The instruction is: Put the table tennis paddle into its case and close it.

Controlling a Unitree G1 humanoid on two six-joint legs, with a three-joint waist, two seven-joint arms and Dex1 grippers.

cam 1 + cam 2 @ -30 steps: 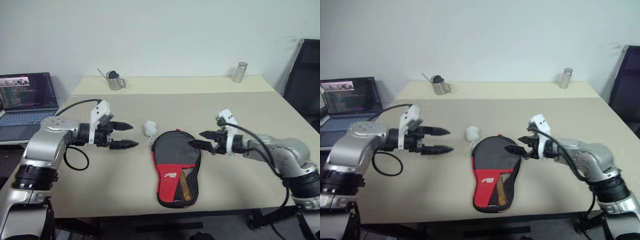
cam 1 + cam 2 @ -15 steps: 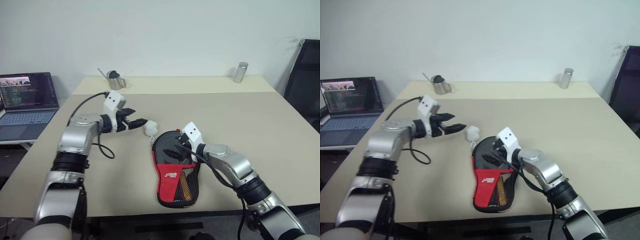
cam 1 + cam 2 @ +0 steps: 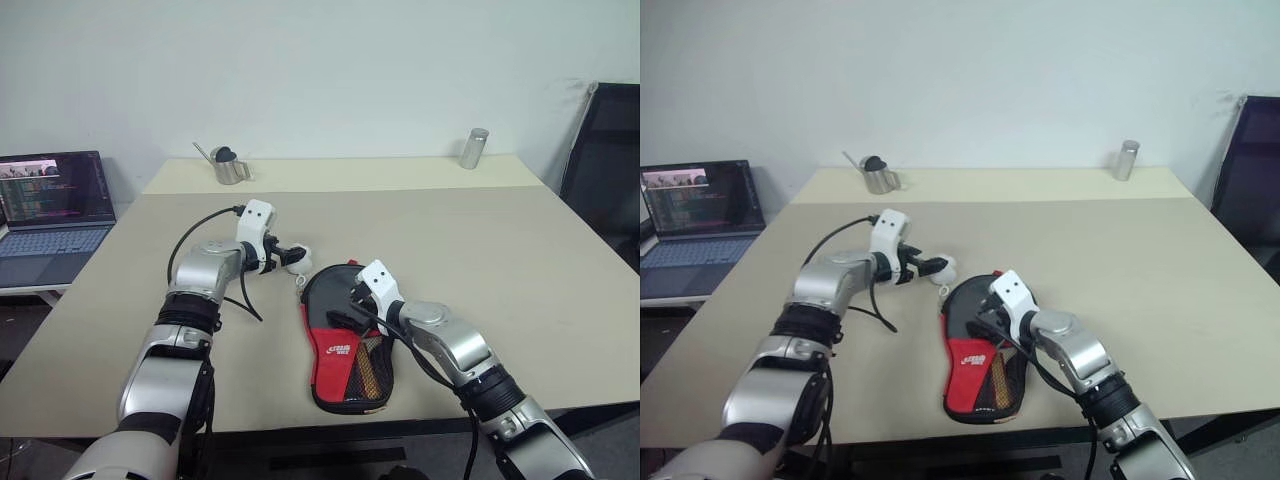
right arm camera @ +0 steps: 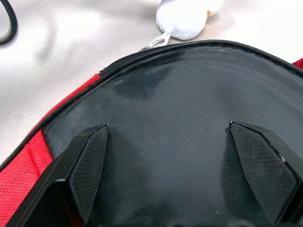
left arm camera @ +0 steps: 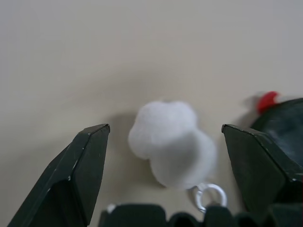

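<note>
The case (image 3: 345,335) lies flat mid-table, black on top with a red lower panel, a logo and a mesh pocket. A white pom-pom (image 5: 173,142) hangs by a metal ring (image 5: 209,195) from its zip at the far end. My left gripper (image 3: 290,257) is open, one finger on each side of the pom-pom and apart from it. Over the case's black top my right gripper (image 4: 168,126) hovers low, also open and empty. The paddle is hidden; a yellowish shape (image 3: 369,373) shows behind the mesh, and I cannot tell what it is.
An open laptop (image 3: 55,190) sits on a side table at the left. A metal pitcher (image 3: 230,165) and a metal cylinder (image 3: 472,148) stand along the table's far edge. A black chair (image 3: 605,170) stands at the right.
My left gripper has swung forward and right, from open table to around the pom-pom. My right gripper has moved left and down onto the case's black top. Both stayed open.
</note>
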